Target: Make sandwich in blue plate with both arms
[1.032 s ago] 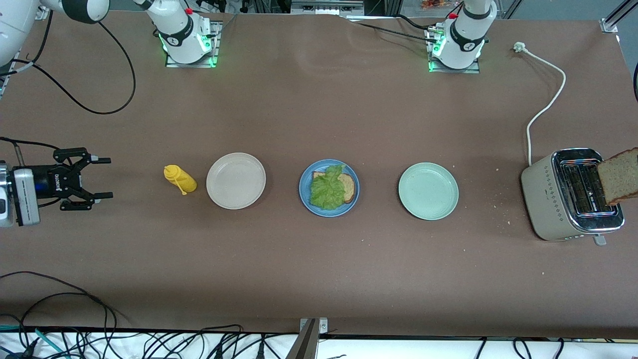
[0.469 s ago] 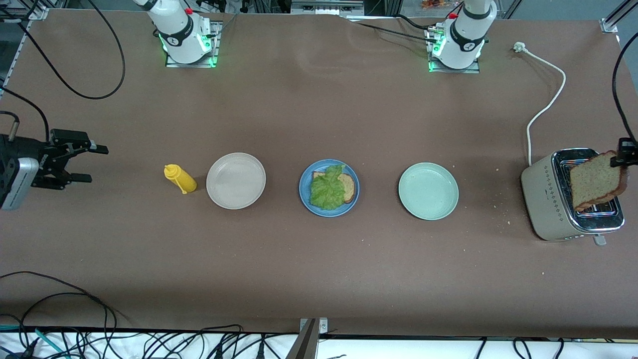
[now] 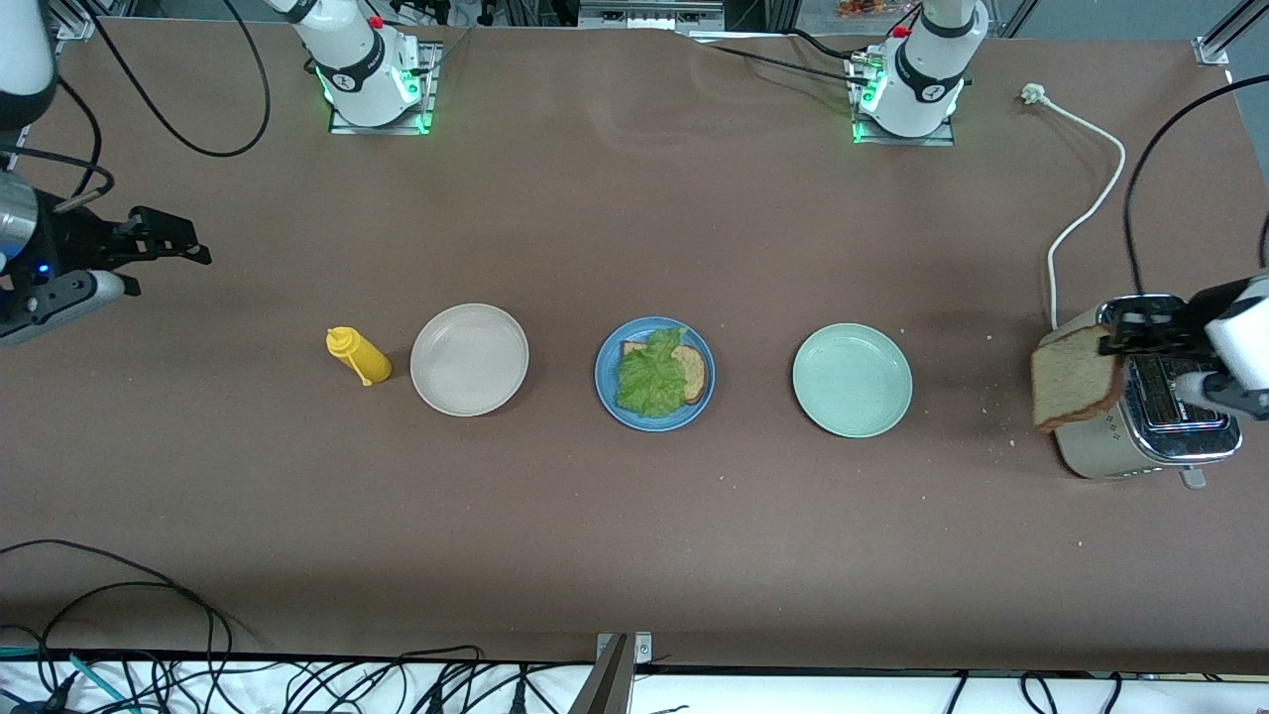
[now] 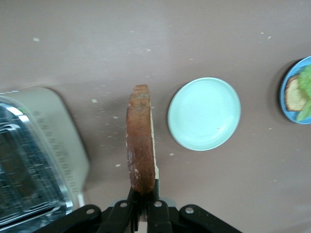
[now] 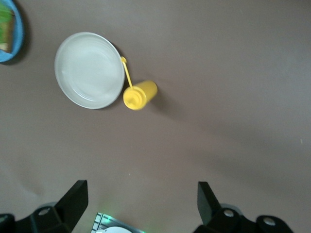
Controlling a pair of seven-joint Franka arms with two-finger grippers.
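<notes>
- L gripper (image 3: 1118,342) clamped on toast slice (image 3: 1074,377), over toaster (image 3: 1140,416) edge.
- R gripper (image 5: 141,204) jaws wide, empty, over table toward mustard bottle (image 3: 358,356).
- Blue plate (image 3: 607,382), well apart from toaster: toast + lettuce (image 3: 650,377).

My left gripper (image 3: 1115,342) holds a bread slice (image 3: 1076,377) over the toaster (image 3: 1140,436) at the left arm's end of the table. Toward the right arm's end follow one plate (image 3: 853,381), the blue plate (image 3: 607,392) carrying bread (image 3: 694,371) and lettuce (image 3: 651,377), another plate (image 3: 469,359), then a bottle (image 3: 359,357). My right gripper (image 3: 164,243) hangs over that end.
</notes>
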